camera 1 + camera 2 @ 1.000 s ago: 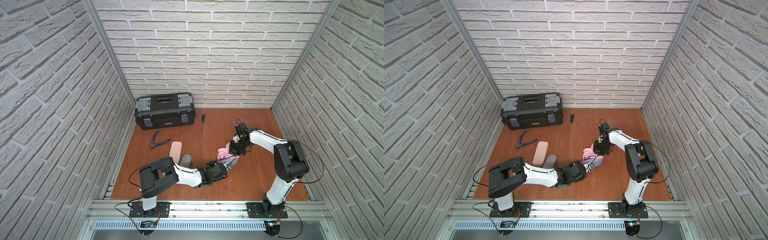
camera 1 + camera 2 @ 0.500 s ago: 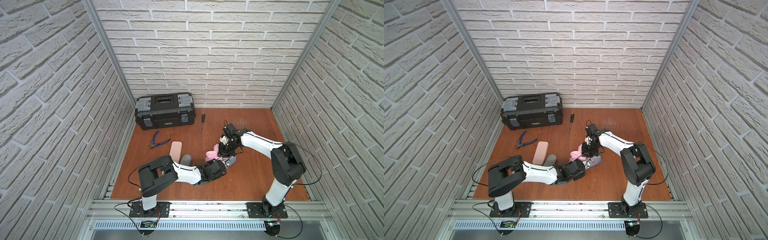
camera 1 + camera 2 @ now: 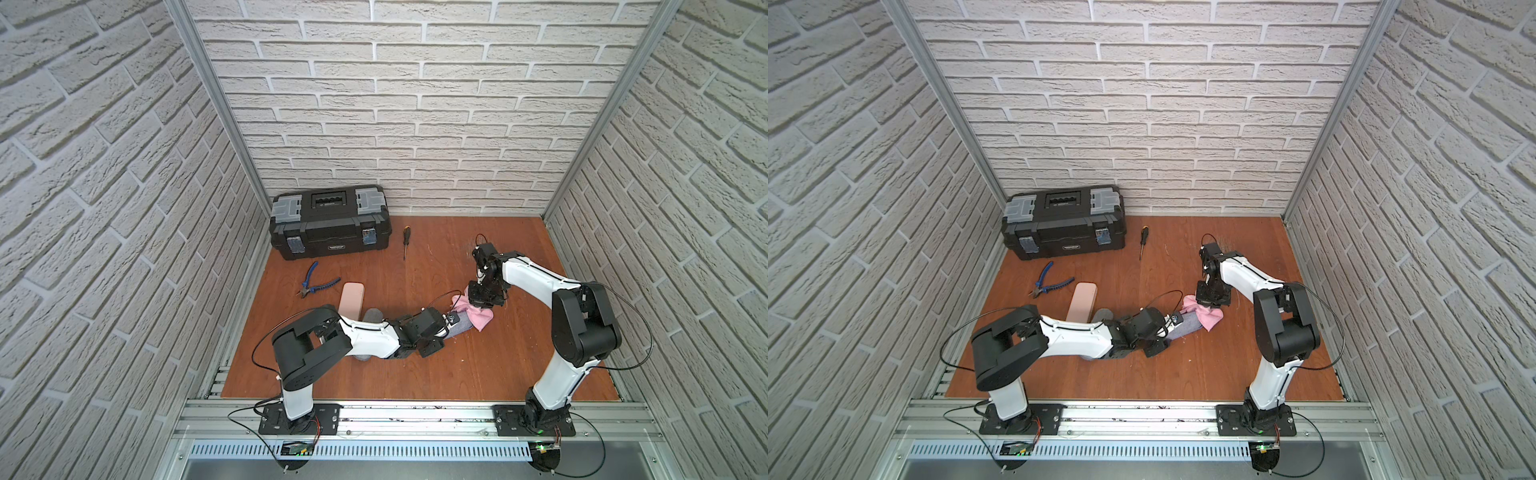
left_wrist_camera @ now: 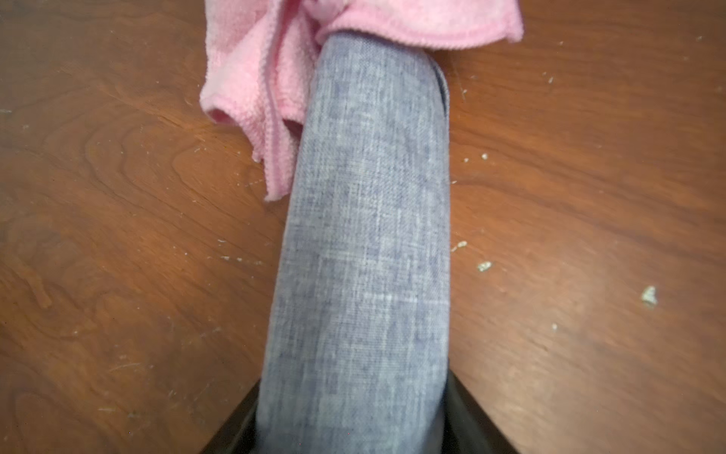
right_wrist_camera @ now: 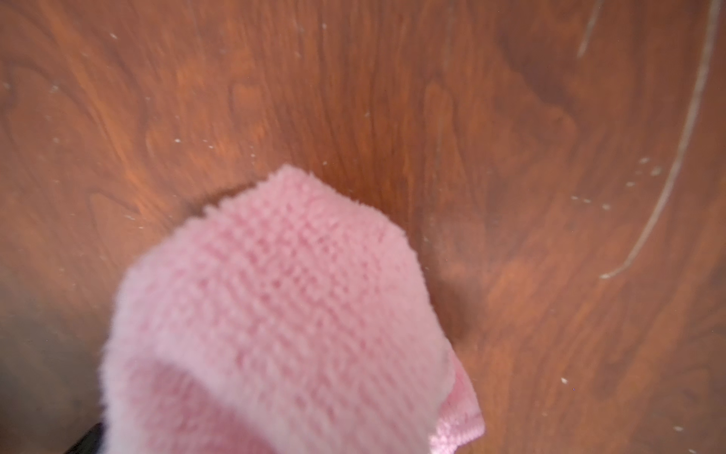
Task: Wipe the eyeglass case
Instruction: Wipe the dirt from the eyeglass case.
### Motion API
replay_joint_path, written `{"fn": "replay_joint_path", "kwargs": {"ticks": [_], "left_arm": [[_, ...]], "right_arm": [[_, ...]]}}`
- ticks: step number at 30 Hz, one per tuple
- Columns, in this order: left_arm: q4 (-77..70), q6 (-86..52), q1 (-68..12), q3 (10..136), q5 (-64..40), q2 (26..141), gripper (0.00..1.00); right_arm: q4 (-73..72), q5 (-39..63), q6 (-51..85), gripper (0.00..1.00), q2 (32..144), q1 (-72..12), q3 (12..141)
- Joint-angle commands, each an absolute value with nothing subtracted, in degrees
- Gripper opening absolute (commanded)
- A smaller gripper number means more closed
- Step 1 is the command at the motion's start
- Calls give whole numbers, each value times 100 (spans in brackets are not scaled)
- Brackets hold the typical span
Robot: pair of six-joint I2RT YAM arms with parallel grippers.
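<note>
the left arm (image 3: 365,338) lies low, stretched from the near left corner of the tabletop toward its middle, left gripper (image 3: 444,331) clamped on the eyeglass case (image 4: 361,236). the right arm (image 3: 536,282) arches over from the near right corner, wrist bent downward, right gripper (image 3: 482,306) pinched tight on the pink cloth (image 5: 275,314).
</note>
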State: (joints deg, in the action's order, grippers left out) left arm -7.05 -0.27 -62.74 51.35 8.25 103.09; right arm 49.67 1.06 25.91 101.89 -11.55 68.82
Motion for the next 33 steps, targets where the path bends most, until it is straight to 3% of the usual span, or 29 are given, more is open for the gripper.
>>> {"fn": "replay_joint_path", "kwargs": {"ticks": [1,13,33], "left_arm": [[145,-261,-6064,5133,532,10360,23],[779,-681,-5827,5593,-224,10504,22],[875,-610,-5773,5840,-870,10478,15]], "right_arm": [[5361,-400,2437,2,10030,-1189,6887],[5099,-143,3162,2,9414,-1565,6058],[2849,2300,5292,2,9088,-2844,5138]]}}
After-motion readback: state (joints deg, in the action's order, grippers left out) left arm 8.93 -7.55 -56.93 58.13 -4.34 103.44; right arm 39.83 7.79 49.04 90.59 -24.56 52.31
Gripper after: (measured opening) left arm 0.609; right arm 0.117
